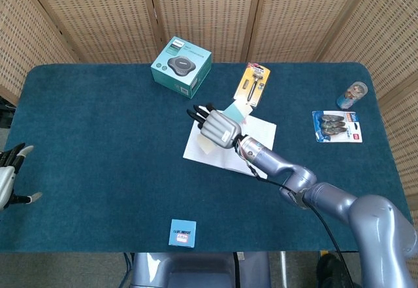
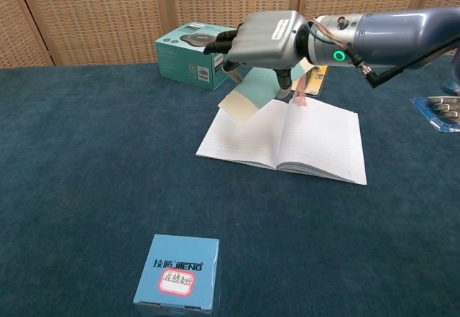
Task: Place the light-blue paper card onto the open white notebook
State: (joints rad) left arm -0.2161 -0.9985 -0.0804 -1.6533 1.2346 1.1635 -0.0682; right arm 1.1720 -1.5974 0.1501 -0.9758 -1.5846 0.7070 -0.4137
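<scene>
Above blue table (image 1: 98, 138), right hand (image 1: 220, 128) grips light-blue card (image 2: 253, 93) over open notebook (image 2: 316, 141); left hand (image 1: 8, 177) open.

The card (image 2: 253, 91) is a thin light-blue sheet, its lower corner looking paler, almost cream. It hangs tilted in the air, gripped by the right hand (image 2: 267, 40), with its lower edge over the left page of the notebook (image 2: 287, 137); whether it touches the page cannot be told. The notebook is white with faintly ruled pages and lies open and flat on the blue surface (image 2: 86, 159), its spine angled slightly.
</scene>
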